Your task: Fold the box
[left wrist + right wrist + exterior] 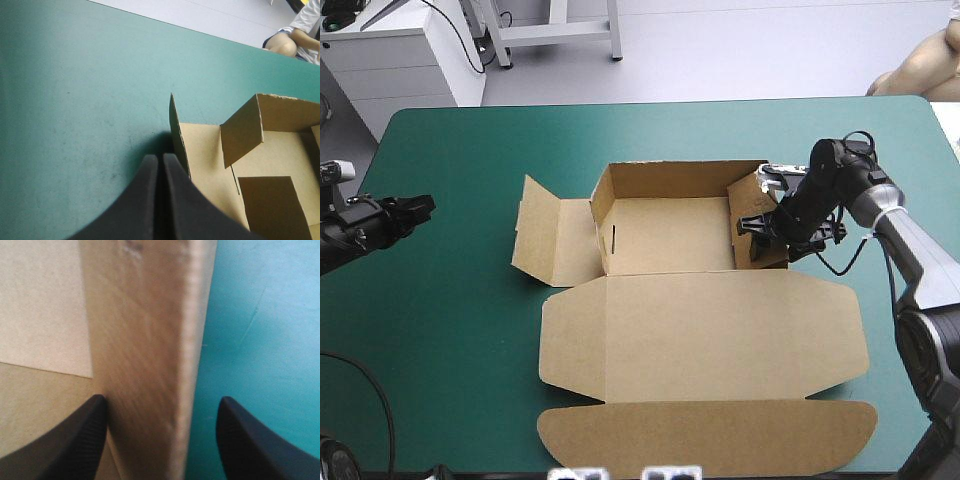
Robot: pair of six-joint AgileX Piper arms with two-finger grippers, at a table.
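Brown box (700,300) at the middle of the tabletop (450,330), half raised; my right hand (760,232) astride its right wall (145,340).
That wall stands between my spread black fingers (70,440), one inside the tray, one outside over the teal-green cover; it is blurred up close, so I cannot tell if they touch it. Back wall up, left panel (555,240) lying out, lid flat toward the near edge. My left hand (420,208) is pressed closed and empty near the left edge.

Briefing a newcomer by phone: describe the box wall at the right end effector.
On the teal-green table lies the brown box. Its wall stands at the tray's right end; unlike the left flap, splayed outward, it sits between the right end effector's open fingers.
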